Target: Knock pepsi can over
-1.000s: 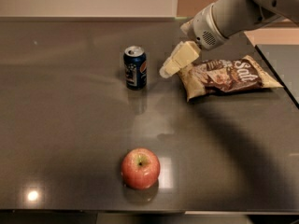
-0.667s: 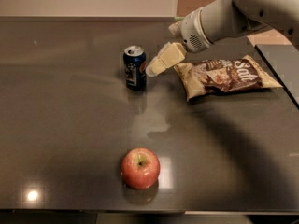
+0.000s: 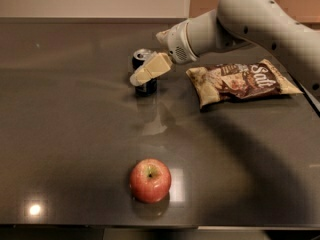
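The pepsi can (image 3: 141, 57), dark blue with a silver top, stands upright on the dark table at the back centre. My gripper (image 3: 137, 78) reaches in from the right on the white arm (image 3: 250, 19). Its cream fingers (image 3: 152, 68) are wide open and holding nothing. They cross in front of the can's middle, so only the can's top and base show. I cannot tell whether they touch the can.
A brown-and-tan chip bag (image 3: 240, 81) lies flat to the right of the can, under the arm. A red apple (image 3: 150, 180) sits near the table's front edge (image 3: 100, 225). A wall runs behind the table.
The arm has swung left. The gripper has moved from beside the chip bag to in front of the can. The can still stands upright.
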Controlling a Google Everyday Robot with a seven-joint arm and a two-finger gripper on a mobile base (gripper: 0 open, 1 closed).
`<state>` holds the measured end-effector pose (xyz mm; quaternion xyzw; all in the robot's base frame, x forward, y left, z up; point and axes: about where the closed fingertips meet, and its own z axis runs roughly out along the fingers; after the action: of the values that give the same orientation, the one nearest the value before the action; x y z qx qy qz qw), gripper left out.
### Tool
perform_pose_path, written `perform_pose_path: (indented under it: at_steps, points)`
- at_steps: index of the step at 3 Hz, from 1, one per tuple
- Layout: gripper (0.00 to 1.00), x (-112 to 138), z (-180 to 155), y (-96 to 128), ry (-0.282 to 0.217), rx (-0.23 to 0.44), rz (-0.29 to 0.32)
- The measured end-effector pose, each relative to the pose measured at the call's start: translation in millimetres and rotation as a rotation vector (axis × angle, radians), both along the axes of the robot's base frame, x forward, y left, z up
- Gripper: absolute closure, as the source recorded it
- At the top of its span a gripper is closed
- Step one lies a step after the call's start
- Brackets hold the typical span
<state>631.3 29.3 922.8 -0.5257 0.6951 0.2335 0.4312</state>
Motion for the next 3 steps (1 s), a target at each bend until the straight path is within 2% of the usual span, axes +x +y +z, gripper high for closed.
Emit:
perform_pose_path:
  at_steps: [1,2,3]
  points:
    - [0.0,6.2,-15.3,15.7,0.019,0.02,0.016]
    - [0.0,12.3,-26.4,22.2,0.033,0.032,0.019]
    - [0.18,16.2,-29.8,23.4,0.037,0.045,0.018]
